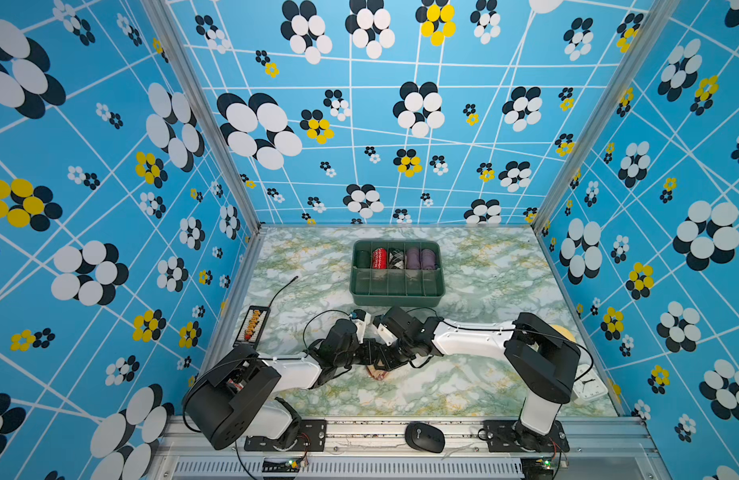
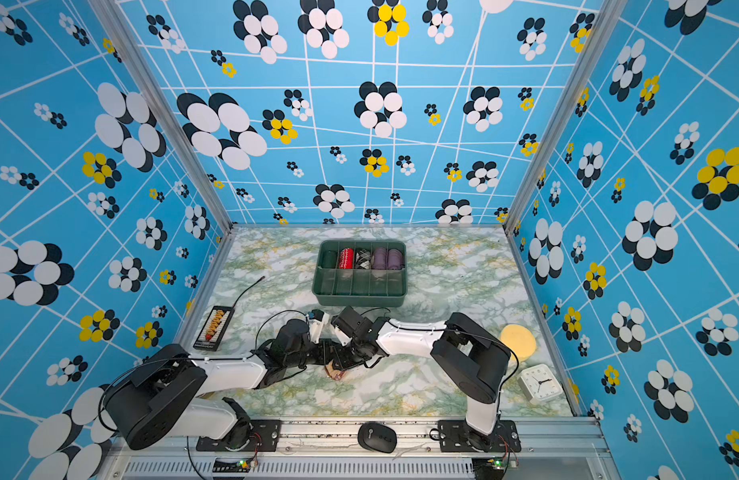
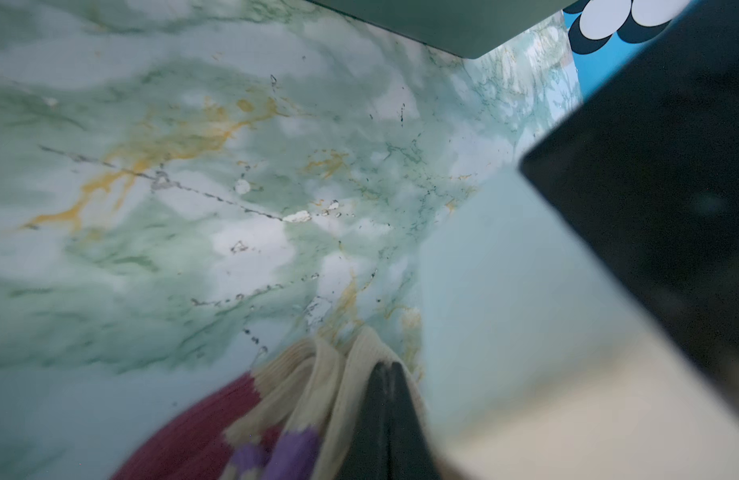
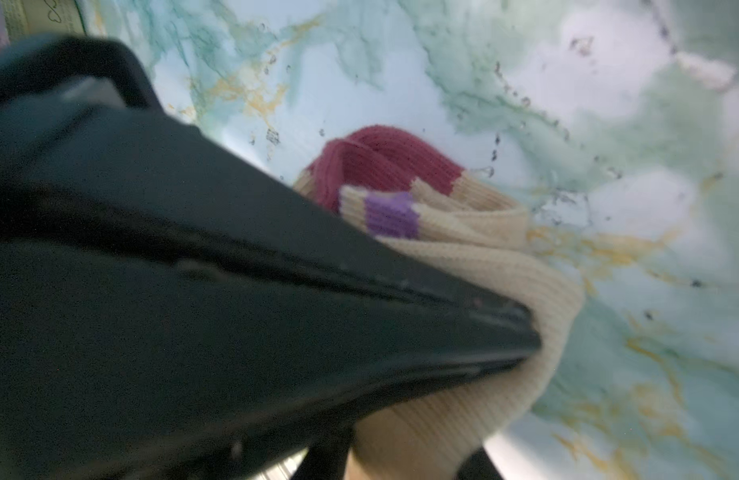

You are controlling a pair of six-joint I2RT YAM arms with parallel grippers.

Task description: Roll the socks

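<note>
A black computer mouse (image 1: 424, 437) lies on the front rail. Beyond it both arms meet over the socks (image 1: 378, 372), a tan bundle on the marble tabletop (image 1: 463, 386), mostly hidden under the wrists in both top views. The wrist views add the maroon end, a purple stripe, and the left gripper (image 3: 387, 370) closed empty beside tan ribbing. The right gripper (image 4: 399, 461) straddles fabric at the frame edge; whether it grips, I cannot tell.

Farther back, the green divided tray (image 1: 438, 286) holds in its far row a dark green roll (image 1: 362, 257), a red roll with white pattern (image 1: 379, 257), a checked roll (image 1: 396, 258) and two purple rolls (image 1: 420, 258). The white clock (image 2: 540, 384) and yellow disc (image 2: 517, 340) show unobstructed in a top view.
</note>
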